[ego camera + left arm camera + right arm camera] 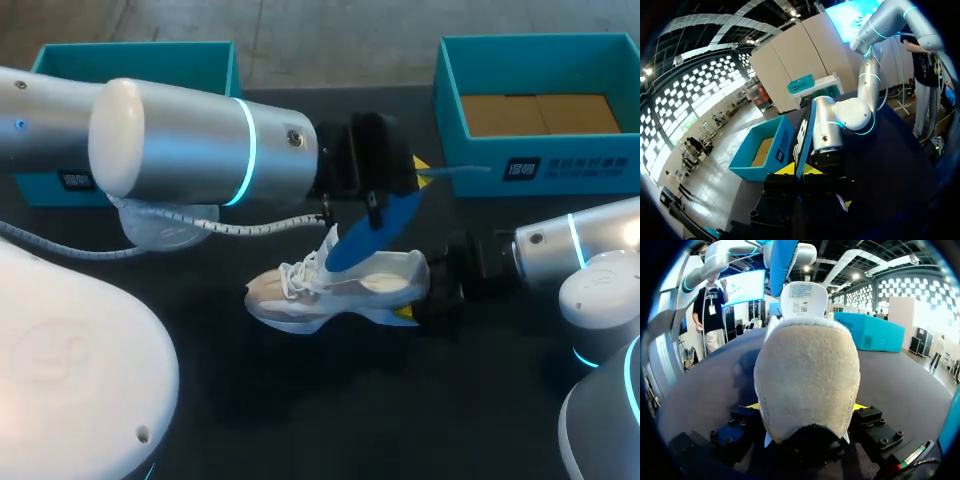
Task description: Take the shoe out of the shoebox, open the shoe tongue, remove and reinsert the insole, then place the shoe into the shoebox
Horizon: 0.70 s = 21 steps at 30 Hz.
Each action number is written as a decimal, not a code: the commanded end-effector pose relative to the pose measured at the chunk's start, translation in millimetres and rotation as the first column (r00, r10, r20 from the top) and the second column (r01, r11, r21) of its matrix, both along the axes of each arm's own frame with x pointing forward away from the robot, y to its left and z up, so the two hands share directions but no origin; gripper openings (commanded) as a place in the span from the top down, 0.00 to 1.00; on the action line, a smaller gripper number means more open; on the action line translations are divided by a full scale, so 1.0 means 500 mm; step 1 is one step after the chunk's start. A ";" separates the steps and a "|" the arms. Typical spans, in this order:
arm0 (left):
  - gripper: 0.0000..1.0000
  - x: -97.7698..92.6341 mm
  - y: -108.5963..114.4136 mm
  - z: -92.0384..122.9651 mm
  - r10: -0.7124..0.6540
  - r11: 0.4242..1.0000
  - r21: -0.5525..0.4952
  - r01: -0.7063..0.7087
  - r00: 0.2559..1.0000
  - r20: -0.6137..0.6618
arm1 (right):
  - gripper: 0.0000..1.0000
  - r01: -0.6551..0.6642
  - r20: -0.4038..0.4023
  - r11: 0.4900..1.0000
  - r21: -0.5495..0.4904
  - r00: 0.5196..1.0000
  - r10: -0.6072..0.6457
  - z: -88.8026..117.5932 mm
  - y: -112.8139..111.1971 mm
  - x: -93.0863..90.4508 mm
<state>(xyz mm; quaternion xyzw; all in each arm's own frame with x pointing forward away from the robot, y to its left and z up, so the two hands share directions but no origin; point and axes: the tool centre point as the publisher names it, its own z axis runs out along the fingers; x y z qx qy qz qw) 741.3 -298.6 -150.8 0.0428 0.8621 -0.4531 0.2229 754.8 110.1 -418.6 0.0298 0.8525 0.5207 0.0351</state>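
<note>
On the table (pixel 300 400), the right gripper (pixel 806 407) clamped the shoe (pixel 335 285) steady. The left gripper (pixel 799 170) pinched the insole (pixel 375 232) partway along its length.

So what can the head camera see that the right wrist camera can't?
Only the head view shows the laces and the right shoebox with its brown floor. Only the right wrist view shows the back of the heel and the label on the tongue. Both show the shoe, the blue insole sticking up over it, and the right gripper clamped on the heel end.
</note>
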 end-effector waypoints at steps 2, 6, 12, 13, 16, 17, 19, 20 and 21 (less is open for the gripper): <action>1.00 0.002 0.010 0.008 -0.101 0.994 0.035 0.104 0.992 -0.081 | 1.00 0.001 0.000 1.000 -0.003 1.000 -0.001 -0.001 0.003 0.000; 1.00 0.022 0.019 -0.001 -0.092 0.987 0.132 0.089 0.996 0.017 | 1.00 0.001 0.000 1.000 -0.003 1.000 -0.001 -0.001 0.003 0.000; 1.00 0.044 0.024 0.021 -0.169 0.963 0.233 0.139 0.979 0.115 | 1.00 0.001 0.000 1.000 -0.003 1.000 -0.001 -0.001 0.003 0.000; 1.00 0.049 0.026 0.024 -0.177 0.960 0.241 0.141 0.975 0.137 | 1.00 0.001 0.000 1.000 -0.003 1.000 -0.001 -0.001 0.003 0.000; 1.00 0.060 0.030 0.027 -0.207 0.954 0.249 0.166 0.967 0.150 | 1.00 0.001 0.000 1.000 -0.003 1.000 -0.001 -0.001 0.003 0.000; 1.00 0.065 0.031 0.027 -0.216 0.953 0.248 0.174 0.964 0.155 | 1.00 0.001 0.000 1.000 -0.003 1.000 -0.001 -0.001 0.003 0.000; 1.00 0.073 0.032 0.026 -0.226 0.953 0.243 0.183 0.960 0.164 | 1.00 0.001 0.000 1.000 -0.003 1.000 -0.001 -0.001 0.003 0.000; 1.00 0.076 0.033 0.025 -0.239 0.950 0.242 0.195 0.957 0.164 | 1.00 0.001 0.000 1.000 -0.003 1.000 -0.001 -0.001 0.003 0.000; 1.00 0.079 0.033 0.024 -0.245 0.949 0.241 0.202 0.956 0.164 | 1.00 0.001 0.000 1.000 -0.003 1.000 -0.001 -0.001 0.003 0.000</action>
